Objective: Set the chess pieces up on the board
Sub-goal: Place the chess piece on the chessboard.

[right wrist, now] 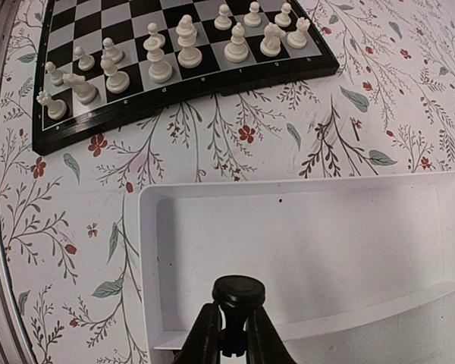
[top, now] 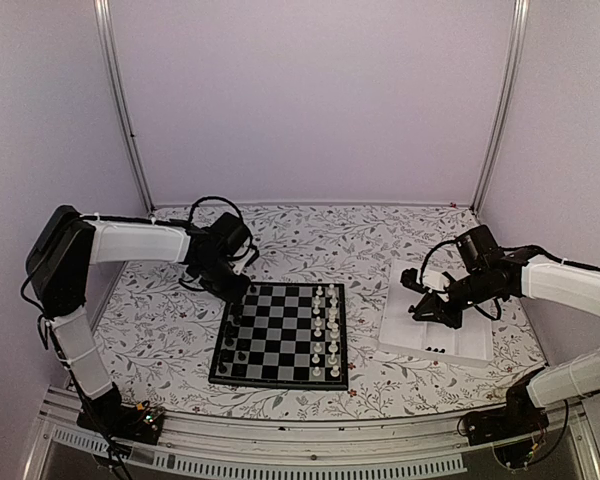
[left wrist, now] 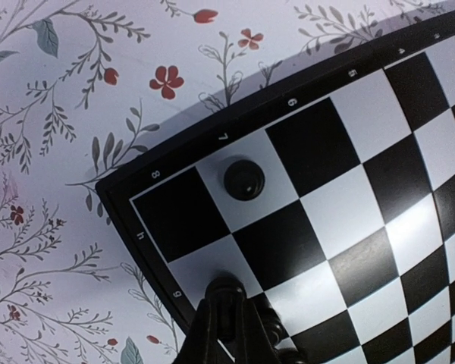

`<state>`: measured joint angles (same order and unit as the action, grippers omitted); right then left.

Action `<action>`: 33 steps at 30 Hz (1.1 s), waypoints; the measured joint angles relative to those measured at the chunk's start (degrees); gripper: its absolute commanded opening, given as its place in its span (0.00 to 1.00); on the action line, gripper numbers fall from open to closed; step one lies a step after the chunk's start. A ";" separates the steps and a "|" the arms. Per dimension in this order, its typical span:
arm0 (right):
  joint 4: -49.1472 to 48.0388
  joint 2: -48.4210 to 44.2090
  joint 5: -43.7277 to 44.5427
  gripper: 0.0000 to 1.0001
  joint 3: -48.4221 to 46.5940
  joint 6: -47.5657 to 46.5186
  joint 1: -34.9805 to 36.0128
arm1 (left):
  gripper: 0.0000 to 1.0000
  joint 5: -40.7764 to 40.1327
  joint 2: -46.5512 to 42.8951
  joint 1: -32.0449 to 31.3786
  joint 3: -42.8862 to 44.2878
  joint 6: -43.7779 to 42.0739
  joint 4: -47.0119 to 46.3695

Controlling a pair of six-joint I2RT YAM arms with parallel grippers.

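The left gripper (left wrist: 226, 315), empty beside what looks like a black piece (left wrist: 224, 287), hangs over the far-left corner of the board (top: 275, 345). The right gripper (right wrist: 233, 317) pinches a second black piece (right wrist: 238, 290) above the white tray (right wrist: 311, 227) — it needs carrying across.

The board (left wrist: 341, 220) looks glossy, the tray (right wrist: 303, 243) smooth plastic

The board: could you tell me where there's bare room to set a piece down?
The board's middle columns are bare, between black pieces along the left edge and white pieces filling the two right columns, which are crowded. The left gripper crowds the far-left corner.
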<state>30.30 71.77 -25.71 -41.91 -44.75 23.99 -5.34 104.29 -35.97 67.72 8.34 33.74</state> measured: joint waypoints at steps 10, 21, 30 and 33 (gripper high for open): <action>-0.02 0.42 0.17 0.13 0.04 0.00 0.00 | 0.22 -0.04 0.72 0.09 0.42 0.09 0.02; 0.02 0.33 0.31 0.13 0.31 -0.02 0.00 | 0.32 -1.81 -3.56 0.68 0.39 0.37 -0.07; 4.90 -0.33 0.09 0.13 -7.17 -1.11 0.72 | 0.40 7.61 -19.34 -0.83 0.09 1.51 -7.56; 6.29 -0.20 -0.15 0.13 -13.35 -1.57 2.58 | 0.42 13.33 -23.04 -3.58 -1.73 5.57 -16.15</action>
<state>36.60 71.57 -25.87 -55.27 -46.33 26.57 7.99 81.25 -39.55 66.00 13.91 17.58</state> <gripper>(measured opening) 0.131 0.404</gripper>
